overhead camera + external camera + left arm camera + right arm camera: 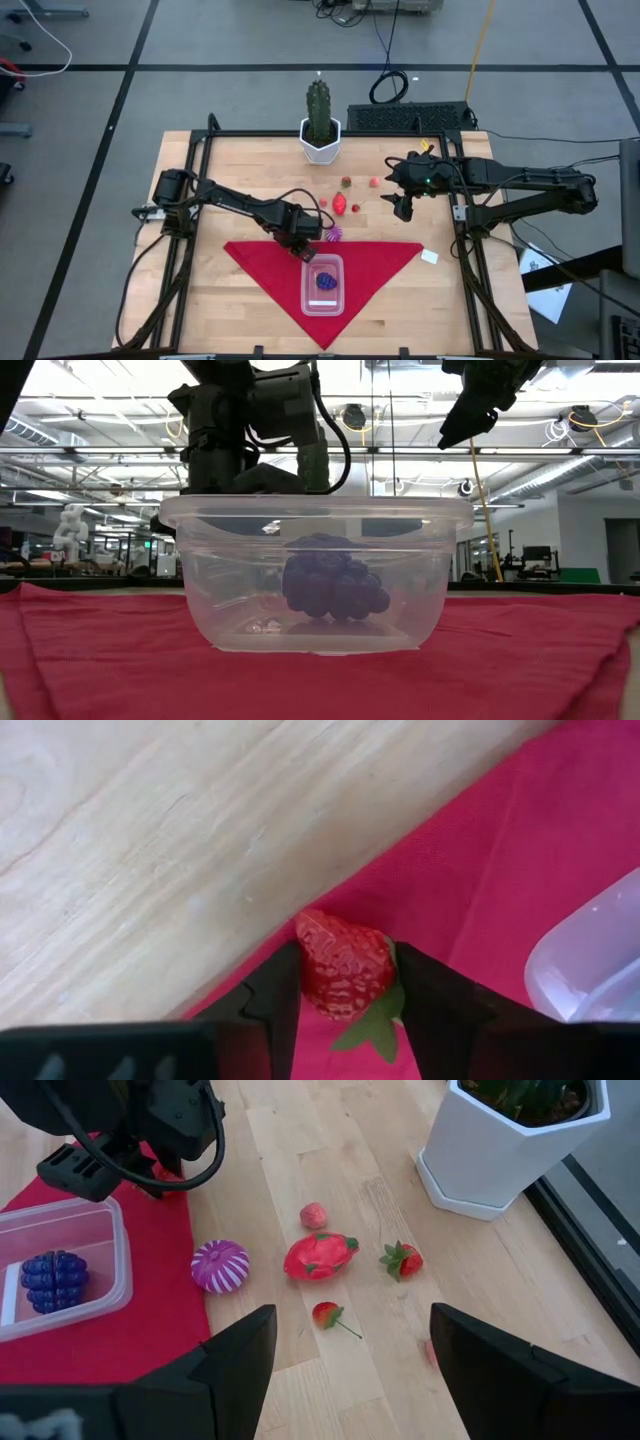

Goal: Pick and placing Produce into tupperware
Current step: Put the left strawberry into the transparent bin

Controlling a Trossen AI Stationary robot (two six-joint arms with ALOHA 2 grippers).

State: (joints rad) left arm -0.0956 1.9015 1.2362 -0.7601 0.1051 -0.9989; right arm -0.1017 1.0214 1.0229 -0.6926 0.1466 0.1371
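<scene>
Left gripper [345, 982] clamped on strawberry [343, 963], just beside tupperware [323, 285] on red cloth [380, 262]. 1 dark purple berry [326, 280] already inside. Right gripper [350, 1342] parked open near cactus pot [320, 141]. Risk: shallow fingertip pinch, slip before the rim.

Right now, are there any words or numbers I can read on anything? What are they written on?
No, none can be read.
Clear box: no label shows.
White plant pot: plain.
Small white card on the table: too small to tell if anything is written on it.
Strawberry in the left gripper's jaws: no writing.
Signs in the room behind: too blurred to read.
</scene>
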